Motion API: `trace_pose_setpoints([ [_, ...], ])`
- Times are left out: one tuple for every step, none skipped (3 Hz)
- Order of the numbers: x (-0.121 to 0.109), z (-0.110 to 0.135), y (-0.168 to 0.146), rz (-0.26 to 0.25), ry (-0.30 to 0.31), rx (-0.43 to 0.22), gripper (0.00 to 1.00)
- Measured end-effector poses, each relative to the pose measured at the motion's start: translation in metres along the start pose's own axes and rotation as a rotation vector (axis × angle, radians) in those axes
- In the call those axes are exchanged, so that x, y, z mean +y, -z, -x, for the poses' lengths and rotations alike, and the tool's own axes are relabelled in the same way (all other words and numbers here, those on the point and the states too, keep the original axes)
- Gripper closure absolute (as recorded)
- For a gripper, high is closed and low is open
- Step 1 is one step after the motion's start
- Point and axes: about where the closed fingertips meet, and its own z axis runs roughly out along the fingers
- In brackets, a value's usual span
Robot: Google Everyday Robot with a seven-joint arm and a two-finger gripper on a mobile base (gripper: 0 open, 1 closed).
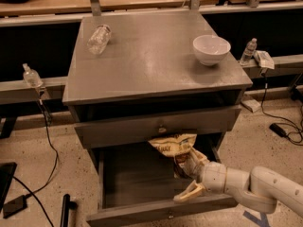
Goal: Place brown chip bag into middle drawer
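Note:
The brown chip bag (171, 146) stands in the open middle drawer (142, 213), toward its back right. Its pale yellow top is tucked just under the knobbed drawer front above (156, 126). My gripper (189, 175) reaches in from the lower right, over the drawer's right side. Its fingers are spread: one pale finger (187, 193) points down-left, clear of the bag, and the other lies against the bag's dark lower part. The bag's bottom is hidden behind the gripper.
On the grey cabinet top (151, 65) are a white bowl (211, 48) at the right and a clear plastic bottle (98, 38) lying at the back left. Small bottles stand on the rails at left (31, 74) and right (248, 51). Cables run over the floor.

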Motion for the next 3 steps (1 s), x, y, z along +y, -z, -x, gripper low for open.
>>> trace_pose_setpoints([
  [0.006, 0.001, 0.017, -0.015, -0.024, 0.024, 0.00],
  [0.016, -0.006, 0.036, -0.009, -0.068, 0.072, 0.00],
  [0.020, -0.016, 0.038, 0.013, -0.111, 0.125, 0.00],
])
